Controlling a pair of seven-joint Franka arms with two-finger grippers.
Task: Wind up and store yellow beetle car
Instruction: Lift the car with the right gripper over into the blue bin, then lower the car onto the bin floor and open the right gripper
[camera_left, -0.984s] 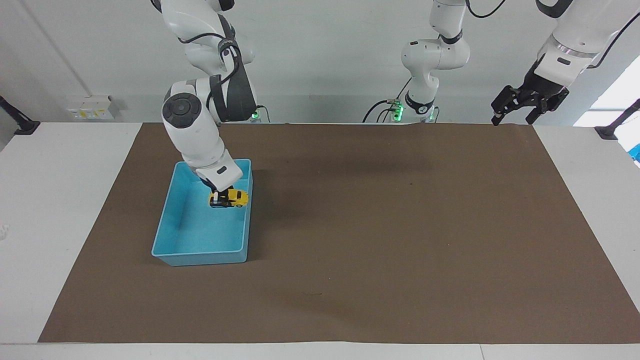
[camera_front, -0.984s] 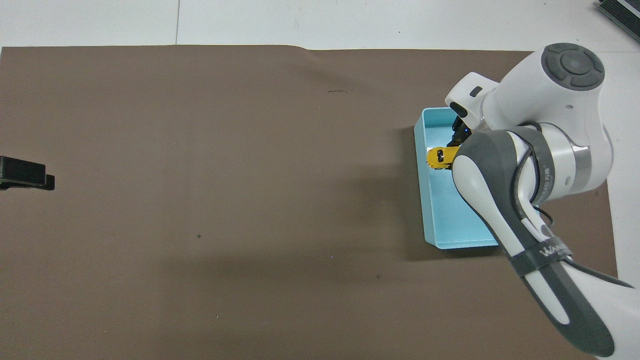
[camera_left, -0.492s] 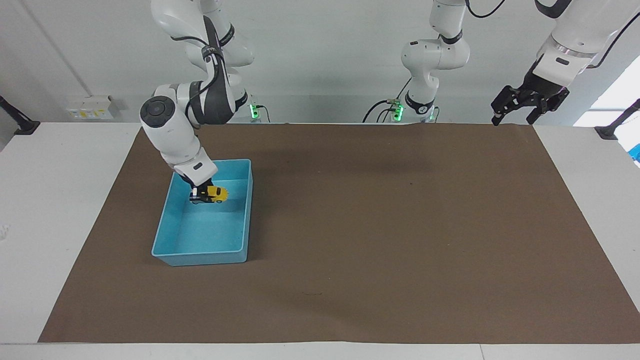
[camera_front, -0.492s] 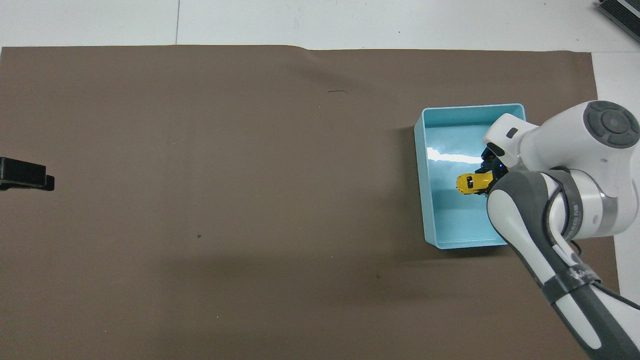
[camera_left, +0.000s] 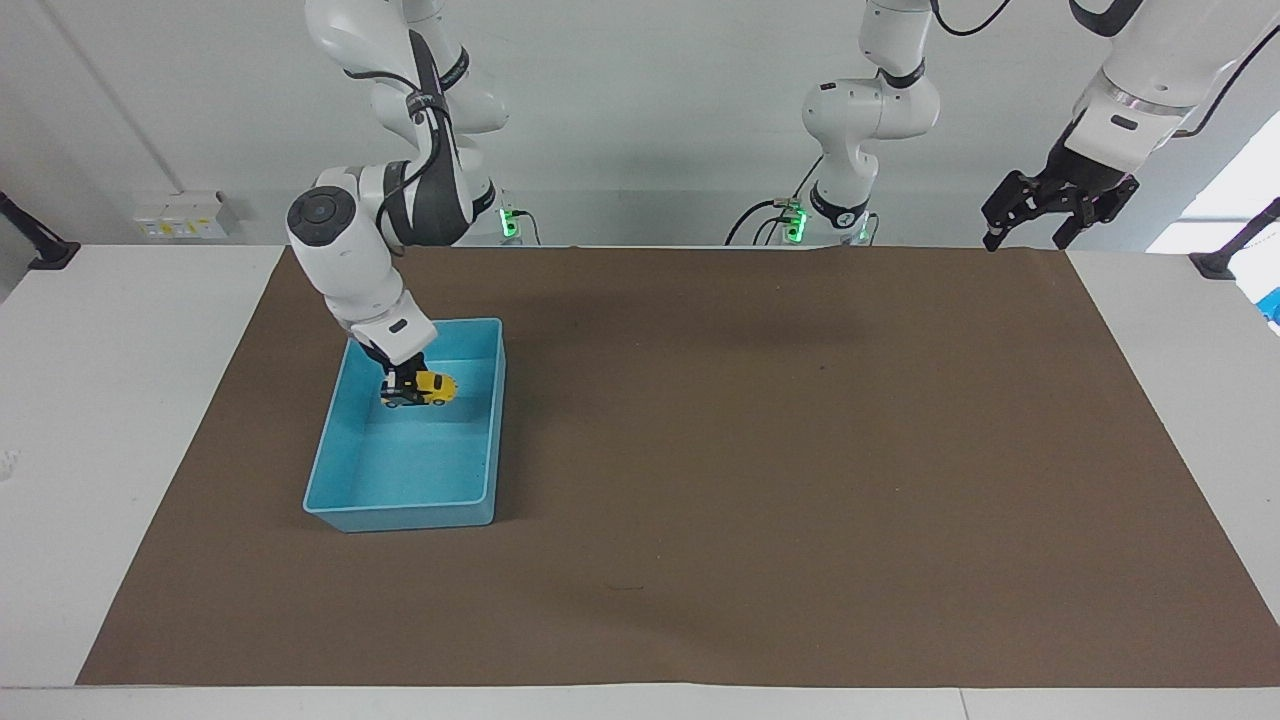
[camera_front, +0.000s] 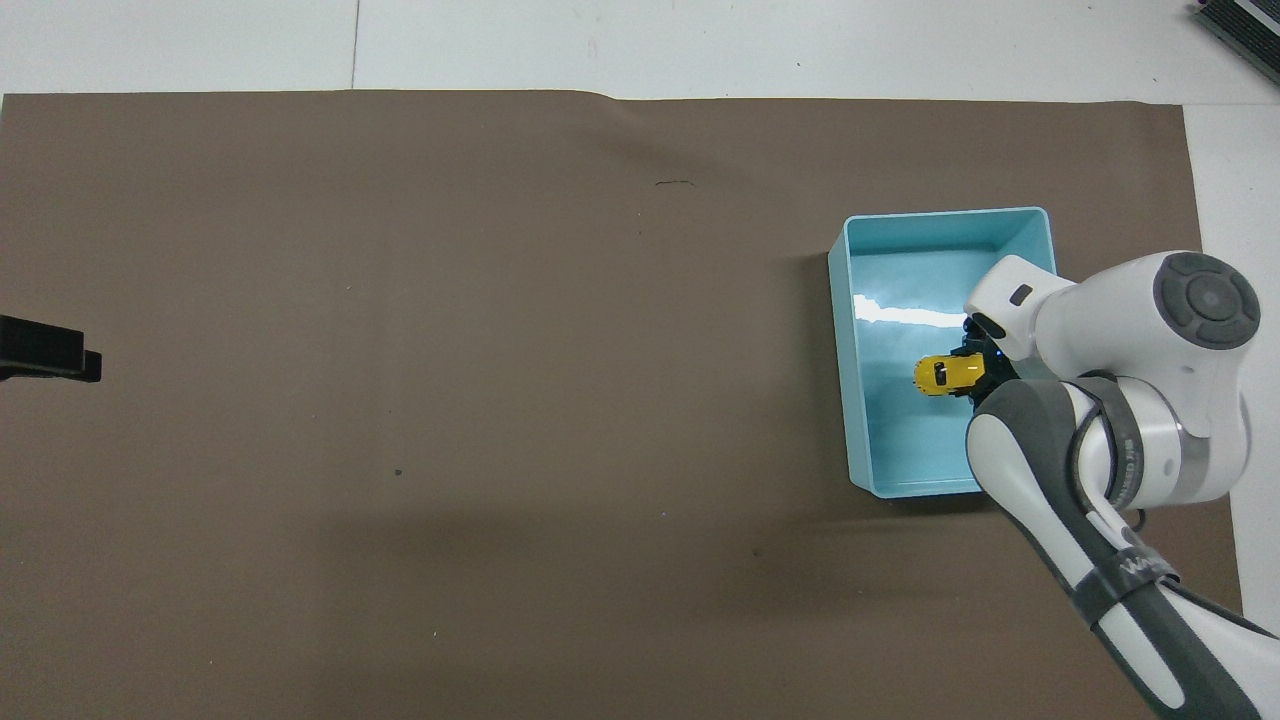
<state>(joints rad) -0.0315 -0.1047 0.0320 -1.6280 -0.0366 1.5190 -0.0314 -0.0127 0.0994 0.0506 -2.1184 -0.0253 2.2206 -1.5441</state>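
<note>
Right gripper (camera_left: 403, 385) pinched the glossy, rounded yellow beetle car (camera_left: 428, 388) inside the blue bin (camera_left: 400, 515), a smooth plastic rectangle near the worktop's right-arm edge. Left gripper (camera_left: 1030, 215) waited, jaws spread, over the brown mat's (camera_left: 800, 480) corner.

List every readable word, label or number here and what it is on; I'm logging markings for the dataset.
Right arm: white lettering on the dark band, partly visible, too blurred to read.
Yellow beetle car: none readable.
Blue bin: none.
Wall socket plate: too small to read.
</note>
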